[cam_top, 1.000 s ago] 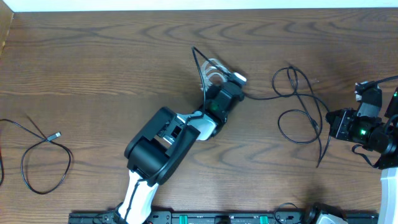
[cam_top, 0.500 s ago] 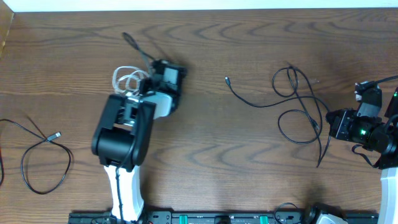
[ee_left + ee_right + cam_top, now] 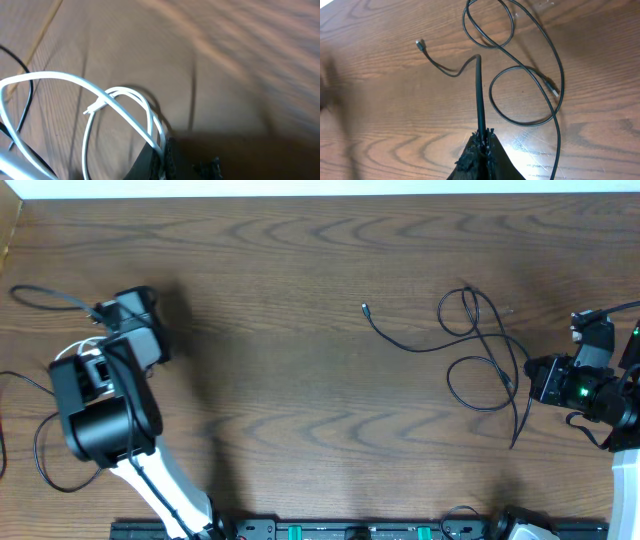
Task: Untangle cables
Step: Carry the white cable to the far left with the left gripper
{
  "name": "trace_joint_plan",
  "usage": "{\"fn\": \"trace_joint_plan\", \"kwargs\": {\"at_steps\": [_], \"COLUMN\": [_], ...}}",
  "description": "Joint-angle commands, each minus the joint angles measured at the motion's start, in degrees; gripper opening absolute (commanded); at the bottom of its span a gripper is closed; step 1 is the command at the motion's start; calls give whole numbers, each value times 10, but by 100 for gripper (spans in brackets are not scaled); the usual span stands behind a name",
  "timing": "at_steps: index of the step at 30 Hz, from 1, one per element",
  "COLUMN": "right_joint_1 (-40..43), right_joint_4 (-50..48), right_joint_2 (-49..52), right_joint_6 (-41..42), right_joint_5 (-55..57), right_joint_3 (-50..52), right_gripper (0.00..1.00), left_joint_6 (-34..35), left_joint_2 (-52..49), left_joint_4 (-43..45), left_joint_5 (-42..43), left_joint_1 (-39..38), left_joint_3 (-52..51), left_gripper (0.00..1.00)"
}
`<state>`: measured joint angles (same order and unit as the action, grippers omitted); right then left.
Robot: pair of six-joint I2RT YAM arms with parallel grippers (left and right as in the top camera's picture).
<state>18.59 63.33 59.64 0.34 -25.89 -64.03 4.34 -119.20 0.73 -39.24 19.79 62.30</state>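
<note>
Watching both wrist feeds and the overhead one, I am taking the black cable tangle (image 3: 480, 330) on the wooden table (image 3: 300, 250) as my reference. My right gripper (image 3: 482, 137) is sitting just to the right of that tangle, its jaws pinched narrow on one held black cable (image 3: 480, 95). That cable is running straight out from the fingertips, and its small plug end (image 3: 420, 45) is lying to the left of the tangle, clear of the loops. My left gripper (image 3: 167, 150) is hanging far to the left of the tangle, closed tight on the white cord (image 3: 99, 102). The cord's loops are arching up in front of the wrist camera, though that picture is smeared. A thin black cord (image 3: 50, 297) is reaching out from the left gripper, farther left again from the tangle. I am not able to tell whether it is caught in the jaws or only lying beside them. One more black cord loop (image 3: 37, 450) is resting on the wood, also far left of the tangle and nearer the robot's base, with the left arm covering part of it.
</note>
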Motion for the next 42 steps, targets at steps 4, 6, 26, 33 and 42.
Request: {"fn": "trace_joint_plan", "kwargs": {"at_steps": [4,6,26,33,42], "right_joint_1": [1,1,1,1,1], "right_joint_4": [-6,-7,-7,-3,-8], "right_joint_2": [3,3,3,3,3], "right_joint_6": [-8,-8,-22,-28,-28], "right_joint_5": [-2,-7,-9,-11,-22], "right_joint_3": [-7,-7,-7,-7,-7], "right_gripper": [1,1,1,1,1], "left_joint_6": [7,6,-56,-56,-90], "left_joint_2": [-38,-33,301,300,300], "left_joint_4": [-22,-19,-151,-161,-222], "left_joint_5": [174,178,220,216,413], "left_joint_1": [69,68,14,14,-1], "left_joint_3": [-28,-28,-23,-23,-23], "left_gripper": [58,73,93,93,85]}}
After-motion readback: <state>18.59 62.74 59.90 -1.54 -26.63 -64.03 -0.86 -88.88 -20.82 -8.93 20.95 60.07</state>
